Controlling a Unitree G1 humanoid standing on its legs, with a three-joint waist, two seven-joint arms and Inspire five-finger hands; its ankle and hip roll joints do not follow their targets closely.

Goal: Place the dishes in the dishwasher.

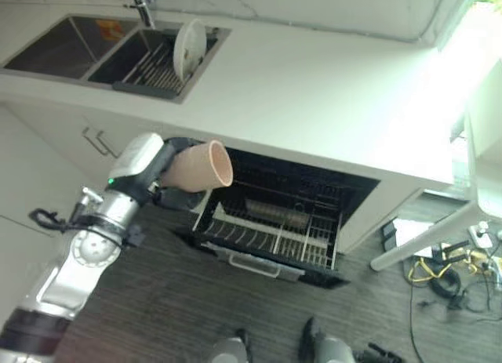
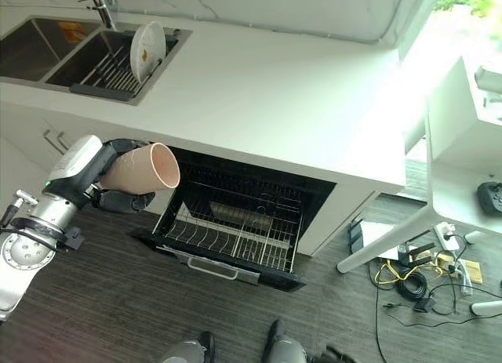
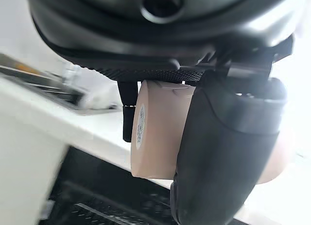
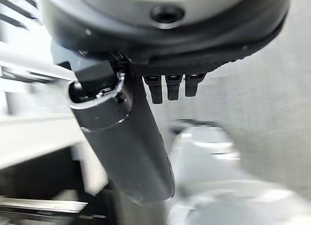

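A beige cup (image 1: 200,167) lies on its side in my left hand (image 1: 177,197), whose dark fingers and thumb (image 3: 223,147) curl round it. The cup's mouth faces the open dishwasher, and it hangs just left of the pulled-out wire rack (image 1: 267,231), at about counter-front height. The lower rack holds no dishes that I can make out. A white plate (image 1: 189,48) stands on edge in a drying rack inside the sink (image 1: 118,61). My right hand (image 4: 121,147) hangs low with straight fingers (image 4: 167,86) and holds nothing.
The white counter (image 2: 274,96) runs above the dishwasher, with a faucet (image 2: 100,4) at the sink. Cabinet handles (image 1: 96,142) sit left of my arm. A white table leg (image 2: 392,239) and a tangle of yellow and black cables (image 2: 416,278) are on the floor to the right.
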